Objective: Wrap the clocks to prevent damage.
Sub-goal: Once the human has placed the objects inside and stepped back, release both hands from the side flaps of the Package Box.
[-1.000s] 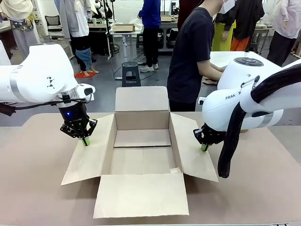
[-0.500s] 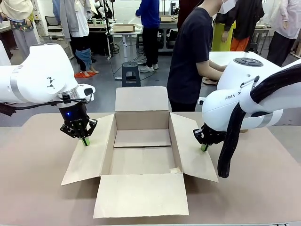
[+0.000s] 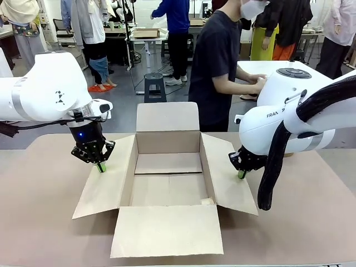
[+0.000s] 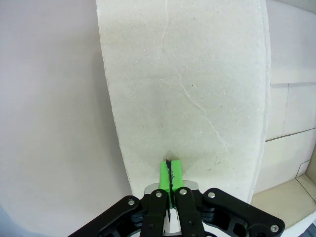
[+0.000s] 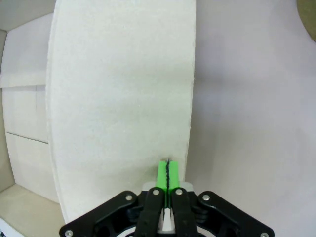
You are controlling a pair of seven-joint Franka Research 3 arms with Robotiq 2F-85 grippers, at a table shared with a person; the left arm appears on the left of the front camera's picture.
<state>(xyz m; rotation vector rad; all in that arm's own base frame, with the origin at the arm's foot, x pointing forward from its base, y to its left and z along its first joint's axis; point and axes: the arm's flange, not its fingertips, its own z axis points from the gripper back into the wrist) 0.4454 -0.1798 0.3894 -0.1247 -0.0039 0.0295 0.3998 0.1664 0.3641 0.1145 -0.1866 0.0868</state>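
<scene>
An open cardboard box (image 3: pixel 167 192) sits mid-table with its four flaps spread out and nothing inside. My left gripper (image 3: pixel 100 167) is shut, its green tips resting on the upper edge of the left flap (image 3: pixel 105 186). In the left wrist view the closed pads (image 4: pixel 164 174) touch the pale flap (image 4: pixel 187 74) near its edge. My right gripper (image 3: pixel 241 174) is shut too, tips down at the outer edge of the right flap (image 3: pixel 229 186). The right wrist view shows its pads (image 5: pixel 162 174) pressed together on that flap (image 5: pixel 123 89).
A person (image 3: pixel 217 61) stands behind the box at the far side, turned towards a white table (image 3: pixel 261 68) on the right. Bare brown tabletop (image 3: pixel 39 211) lies on both sides of the box. The front flap (image 3: pixel 167 231) reaches towards the near edge.
The person at the far side has leaned and shifted to the left. Both arms and the box stay as they were.
</scene>
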